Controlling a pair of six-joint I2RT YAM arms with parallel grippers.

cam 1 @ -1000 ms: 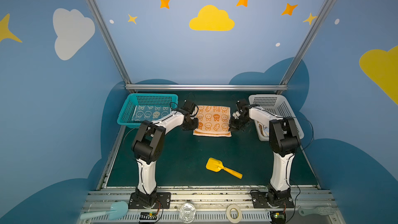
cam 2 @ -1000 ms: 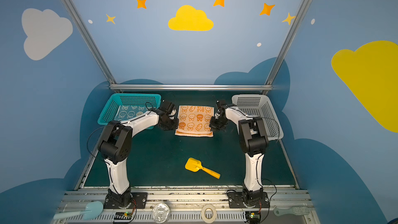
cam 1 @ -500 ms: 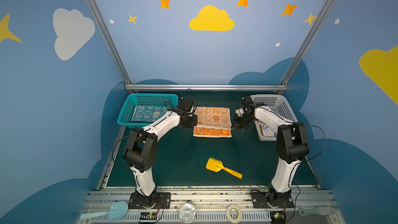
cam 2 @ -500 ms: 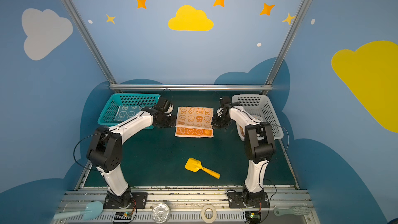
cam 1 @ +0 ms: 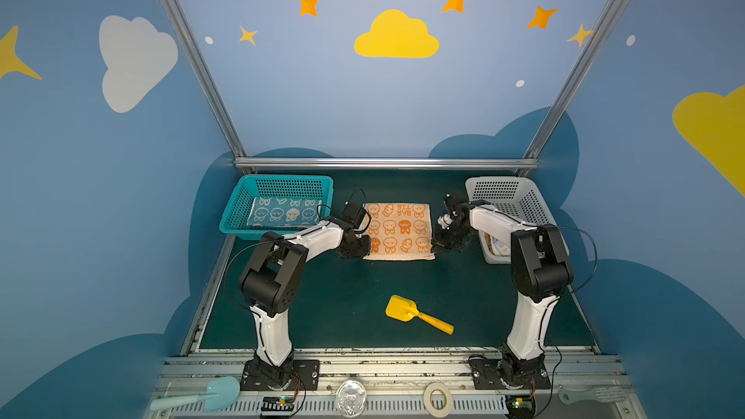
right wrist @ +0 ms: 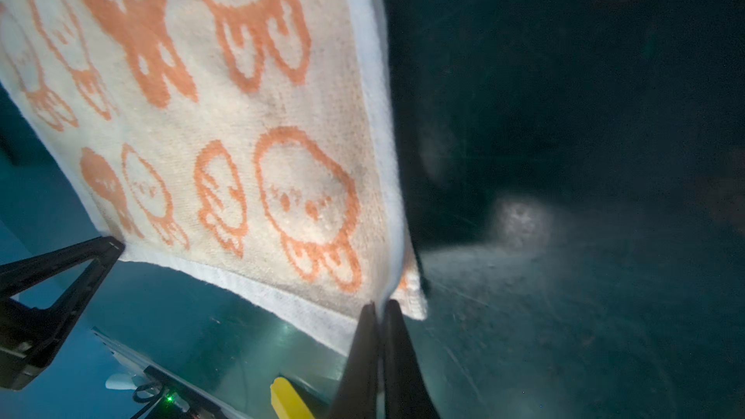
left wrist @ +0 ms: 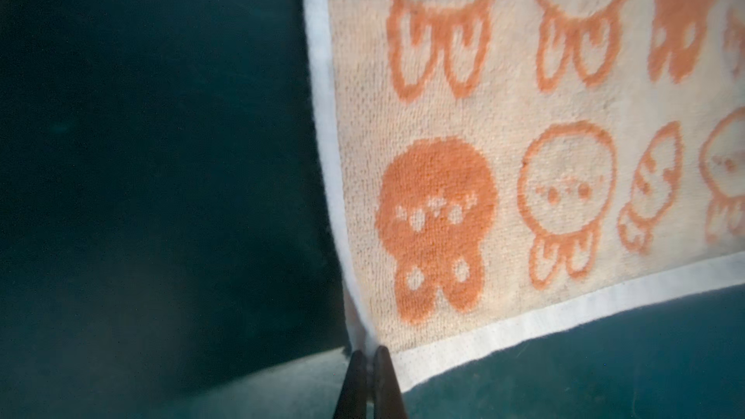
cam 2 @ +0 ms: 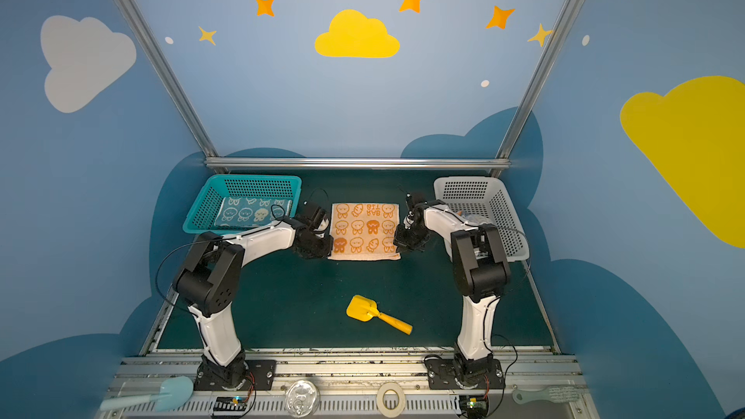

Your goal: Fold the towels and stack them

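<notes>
Both arms have pulled slightly toward the near side since half a second ago. Both top views: orange towel (cam 1: 397,231) (cam 2: 365,231) is spread mid-tabletop (cam 1: 342,296). Left wrist: left jaws clamped on its corner hem (left wrist: 504,155). Right wrist: right jaws pinching the other near corner (right wrist: 242,135).

Both top views looked down from high behind the arms (cam 1: 310,237) toward the back wall (cam 1: 383,94), far off, sharing the whole table (cam 1: 342,296). Wrist cameras sat close behind left gripper (left wrist: 370,358) and right gripper (right wrist: 379,310), facing forward onto towel (left wrist: 524,195) corners just ahead.
</notes>
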